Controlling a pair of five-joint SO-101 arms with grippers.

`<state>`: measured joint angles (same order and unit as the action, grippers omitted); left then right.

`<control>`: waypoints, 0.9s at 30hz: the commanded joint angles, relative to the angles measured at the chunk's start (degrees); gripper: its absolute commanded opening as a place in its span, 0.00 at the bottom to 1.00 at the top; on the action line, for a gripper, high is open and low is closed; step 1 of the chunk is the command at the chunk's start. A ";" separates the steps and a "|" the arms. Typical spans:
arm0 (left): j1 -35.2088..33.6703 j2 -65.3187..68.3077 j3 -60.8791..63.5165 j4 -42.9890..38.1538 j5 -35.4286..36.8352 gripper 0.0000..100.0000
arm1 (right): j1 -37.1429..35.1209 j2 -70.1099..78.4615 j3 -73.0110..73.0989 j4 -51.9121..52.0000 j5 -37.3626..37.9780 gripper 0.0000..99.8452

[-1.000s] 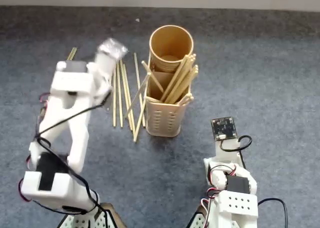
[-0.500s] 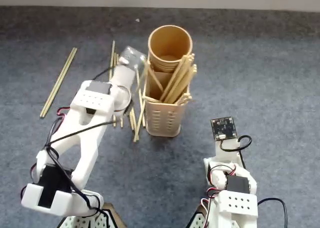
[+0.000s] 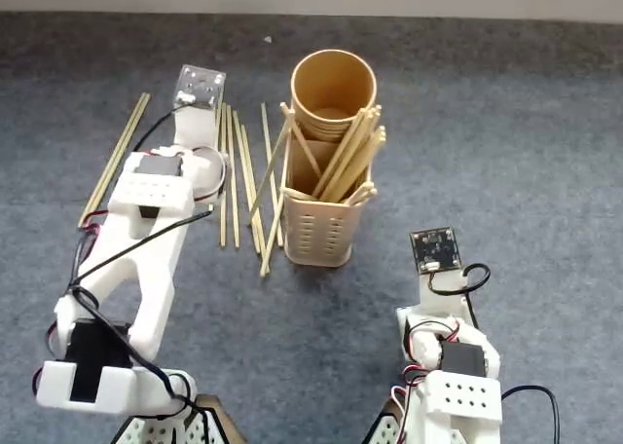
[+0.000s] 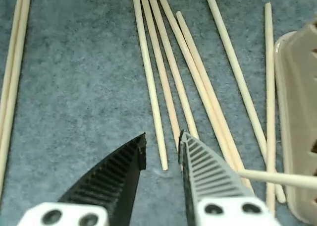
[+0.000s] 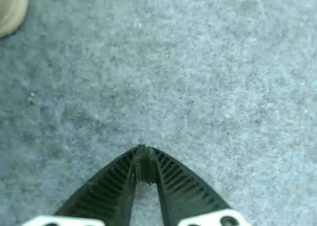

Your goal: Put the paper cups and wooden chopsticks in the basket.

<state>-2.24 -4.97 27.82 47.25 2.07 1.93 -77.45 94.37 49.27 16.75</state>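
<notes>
Stacked paper cups (image 3: 333, 93) stand in the far end of the cream basket (image 3: 321, 238) at the middle of the grey table (image 3: 516, 152), with a sheaf of wooden chopsticks (image 3: 352, 154) slanting out of the compartment beside them. The cup half of the job looks done; the chopstick half does not. A scatter of loose chopsticks (image 3: 237, 171) lies on the table just left of the basket, one or two tipped against its left wall, and a separate pair (image 3: 115, 160) lies well apart, farther left.

The left gripper (image 4: 162, 139) hangs over that scatter, its fingers (image 4: 124, 166) narrowly parted and empty, the end of one stick lying in the gap below them. The right gripper (image 5: 144, 154) sits at the near right over bare table, fingers pressed together on nothing.

The step in hand appears to be picking another chopstick. The next move calls for lowering the left fingers around a single stick and closing squarely, since the neighbouring sticks lie close enough to be caught or nudged along with it.
</notes>
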 commanded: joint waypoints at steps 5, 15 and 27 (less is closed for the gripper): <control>4.79 -2.86 -5.23 7.38 5.71 0.16 | -0.57 -0.57 0.04 -0.92 0.62 0.00; 4.09 -2.42 -12.09 13.71 18.11 0.32 | -0.57 -0.57 0.04 -0.92 0.62 0.00; 3.74 -2.95 -11.82 26.29 17.14 0.32 | -0.57 -0.57 0.04 -0.92 0.62 0.00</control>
<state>1.63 -4.97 17.98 69.93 21.58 1.93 -77.45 94.37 49.27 16.75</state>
